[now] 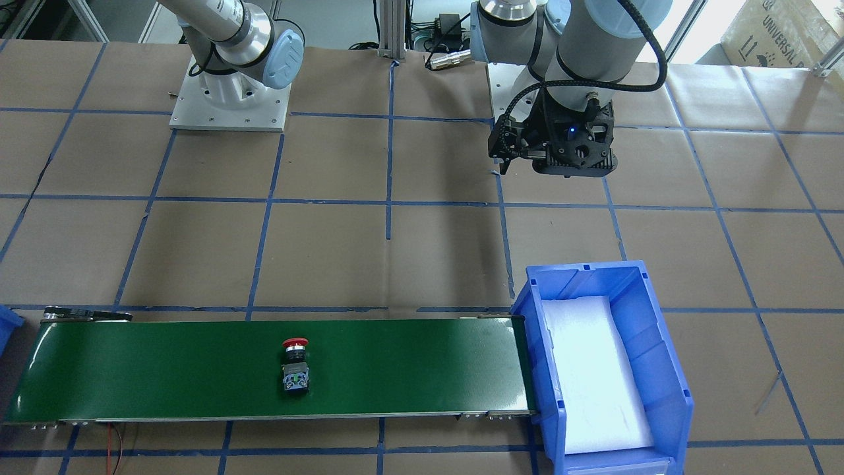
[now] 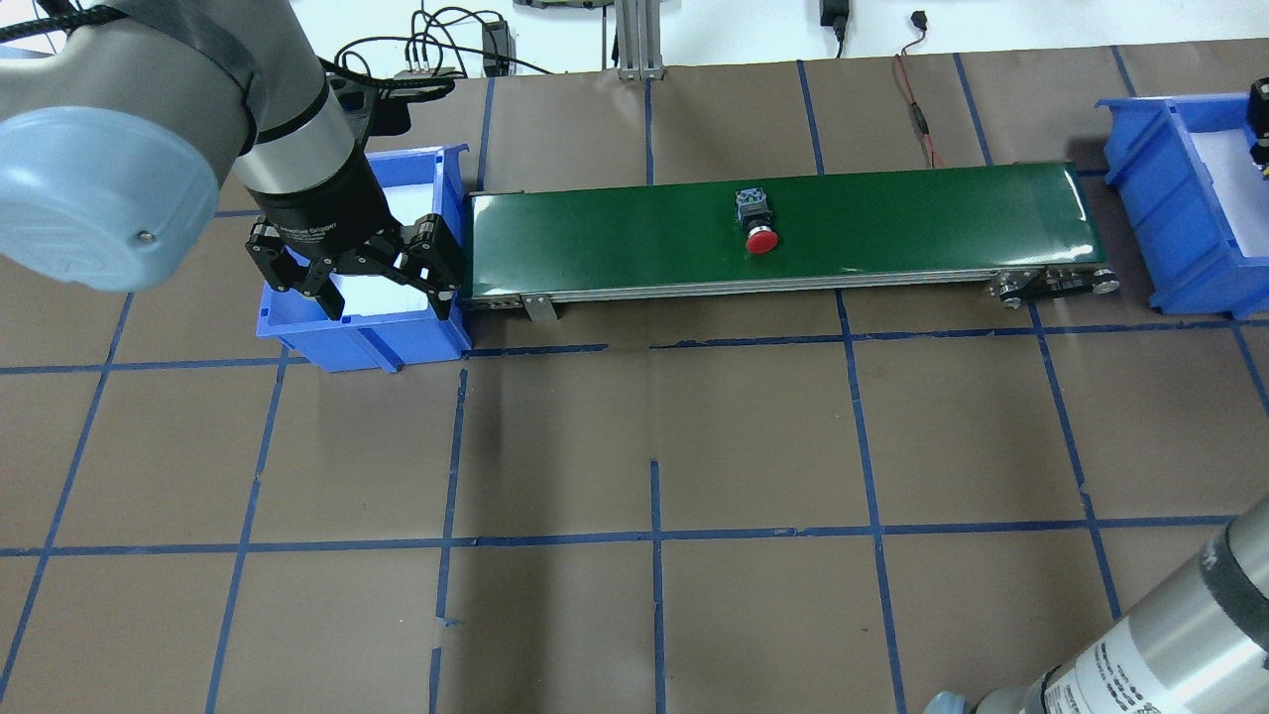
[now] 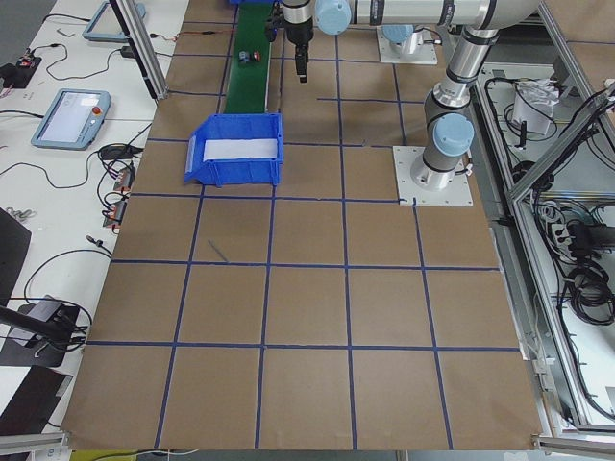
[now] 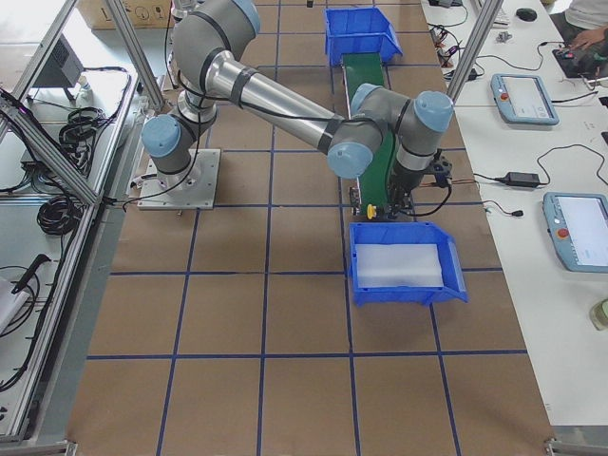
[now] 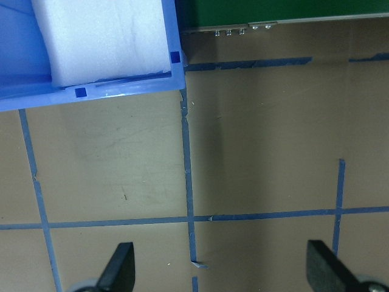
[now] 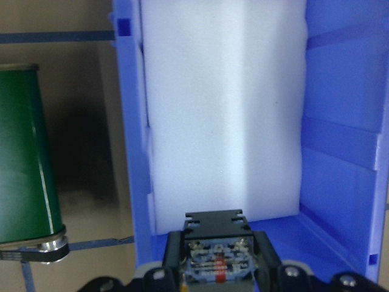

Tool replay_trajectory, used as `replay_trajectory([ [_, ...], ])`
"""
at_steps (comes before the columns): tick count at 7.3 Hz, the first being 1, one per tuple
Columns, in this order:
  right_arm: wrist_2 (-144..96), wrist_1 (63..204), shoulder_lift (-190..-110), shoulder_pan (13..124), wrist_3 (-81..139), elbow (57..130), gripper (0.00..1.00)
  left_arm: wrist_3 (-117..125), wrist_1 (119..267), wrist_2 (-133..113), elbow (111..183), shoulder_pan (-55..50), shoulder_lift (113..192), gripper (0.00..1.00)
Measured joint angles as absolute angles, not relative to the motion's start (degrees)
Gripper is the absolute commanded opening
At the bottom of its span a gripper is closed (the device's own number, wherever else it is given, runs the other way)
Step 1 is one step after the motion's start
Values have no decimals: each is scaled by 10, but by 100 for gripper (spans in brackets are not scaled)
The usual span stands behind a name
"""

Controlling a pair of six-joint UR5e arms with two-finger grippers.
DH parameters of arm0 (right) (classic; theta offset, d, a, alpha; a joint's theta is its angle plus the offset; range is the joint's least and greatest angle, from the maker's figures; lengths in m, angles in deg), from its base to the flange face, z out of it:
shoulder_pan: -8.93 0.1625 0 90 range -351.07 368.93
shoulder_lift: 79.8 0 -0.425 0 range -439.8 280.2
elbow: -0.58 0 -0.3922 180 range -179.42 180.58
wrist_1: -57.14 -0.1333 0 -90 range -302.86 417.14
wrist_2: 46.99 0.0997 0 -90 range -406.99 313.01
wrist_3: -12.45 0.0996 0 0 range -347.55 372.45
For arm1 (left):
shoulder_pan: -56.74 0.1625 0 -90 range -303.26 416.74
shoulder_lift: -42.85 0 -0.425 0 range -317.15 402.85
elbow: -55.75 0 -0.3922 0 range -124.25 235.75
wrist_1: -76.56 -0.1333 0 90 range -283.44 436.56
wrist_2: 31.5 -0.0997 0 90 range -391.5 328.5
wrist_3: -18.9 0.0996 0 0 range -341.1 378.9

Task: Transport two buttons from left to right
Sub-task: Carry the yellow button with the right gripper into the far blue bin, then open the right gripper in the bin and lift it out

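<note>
Red button (image 1: 296, 366): laid on its side near mid-belt, with the red mushroom cap turned toward the robot and the black collar and grey contact block behind it.

Belt (image 1: 165, 369): smooth, dark green, flat and metal-edged, run along the counter's far side between two bins.

Other button (image 6: 216, 228): clamped in the right gripper (image 6: 219, 258) and held above the right bin (image 6: 340, 121). Its grey block, black frame and yellow cap are seen.

Left gripper (image 2: 389, 302): jaws spread apart with nothing between them, hung over the counter (image 2: 753, 436) at the near corner of the left bin (image 2: 362, 342).

Both bins: blue moulded plastic, lined with white foam (image 1: 587, 369).

Counter: covered in brown paper and gridded with blue tape (image 2: 555, 541).

The left bin is set just beside the belt end. A strip of counter is seen between the other end and the right bin. A broad papered stretch is left between the belt and the arm bases (image 1: 231, 109).
</note>
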State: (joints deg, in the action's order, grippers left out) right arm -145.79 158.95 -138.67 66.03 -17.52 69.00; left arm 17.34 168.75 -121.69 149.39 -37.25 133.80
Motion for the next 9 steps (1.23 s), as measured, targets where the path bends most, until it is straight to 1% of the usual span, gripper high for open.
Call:
replay_trajectory([
  [1,-1459,1598,-1375,651,-176,688,26,174,1688,-1217,1494,-373,1339,100],
  [2,-1459,1604,-1362,646,-177,686,45,174,1688,-1218,1494,-373,1340,100],
  [4,-1459,1617,-1350,644,-177,680,95,174,1688,-1218,1494,-373,1341,100],
  [5,-1459,1621,-1348,644,-179,680,99,174,1688,-1218,1494,-373,1341,100],
  [9,-1448,1609,-1363,666,-178,680,100,173,1688,-1218,1494,-374,1342,100],
])
